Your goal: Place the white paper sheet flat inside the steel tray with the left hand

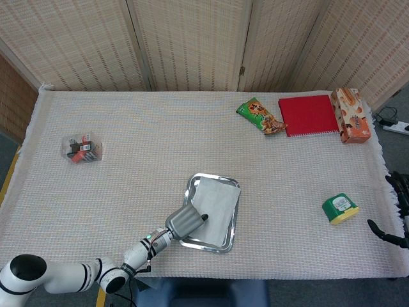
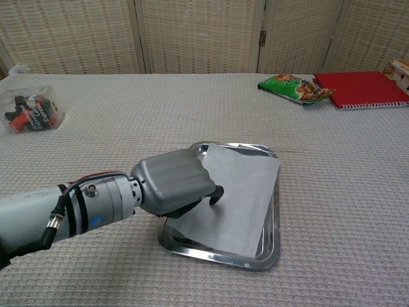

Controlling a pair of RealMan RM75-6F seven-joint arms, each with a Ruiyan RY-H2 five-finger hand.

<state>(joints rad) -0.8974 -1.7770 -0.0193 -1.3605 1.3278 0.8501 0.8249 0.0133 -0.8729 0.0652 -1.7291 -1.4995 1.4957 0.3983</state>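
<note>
The steel tray [image 1: 208,176] sits near the table's front edge, about midway along it. The white paper sheet [image 1: 218,204] lies inside it, covering most of the bottom and tilted a little toward the right rim. My left hand [image 1: 185,222] rests over the tray's left side with its fingers curled onto the paper's left edge. In the chest view the left hand [image 2: 174,185] covers that edge of the paper [image 2: 239,195], and the tray [image 2: 275,240] shows bare steel at the right and front. My right hand [image 1: 397,187] hangs off the table's right edge, fingers apart and holding nothing.
A clear box of small items [image 1: 83,149] sits at the left. At the back right lie a green snack bag [image 1: 260,116], a red notebook [image 1: 308,115] and an orange carton [image 1: 351,115]. A green tub [image 1: 339,208] stands at the right. A folding screen closes the back.
</note>
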